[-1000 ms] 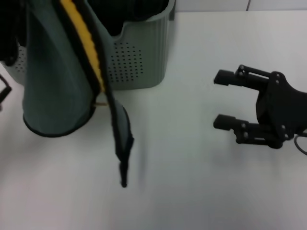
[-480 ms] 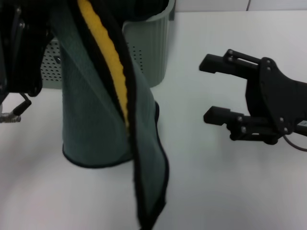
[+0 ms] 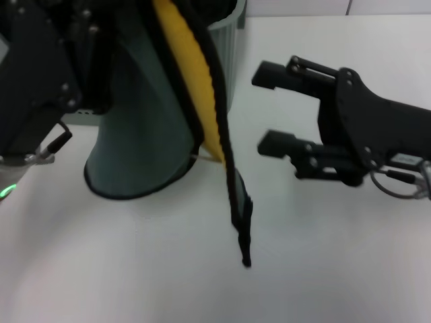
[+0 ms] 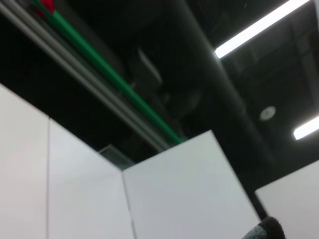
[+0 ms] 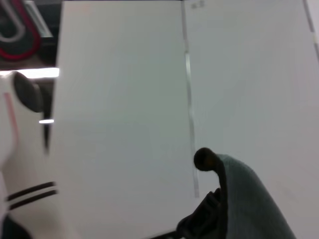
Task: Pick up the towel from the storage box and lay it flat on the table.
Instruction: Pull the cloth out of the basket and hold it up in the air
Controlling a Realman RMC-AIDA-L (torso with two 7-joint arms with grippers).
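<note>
Towel: the soft cloth with a yellow face, a grey-green face and a black stitched border [image 3: 145, 134] hangs lifted above the plain white tabletop [image 3: 135, 269], one narrow corner trailing low near mid-table
Left gripper: the black left gripper [image 3: 40, 87] is up at the towel's top edge and seems to be carrying it; its fingers are clamped shut
Right gripper: the black right gripper [image 3: 266, 111] sits just beside the hanging edge, fingers spread apart, holding nothing
Step in hand: likely taking a second corner; best to close on the black border high up, then draw the two holds apart so the cloth spreads before lowering
Storage box: the sage-green ribbed plastic basket [image 3: 229, 40] stands behind the towel; its inside is hidden
</note>
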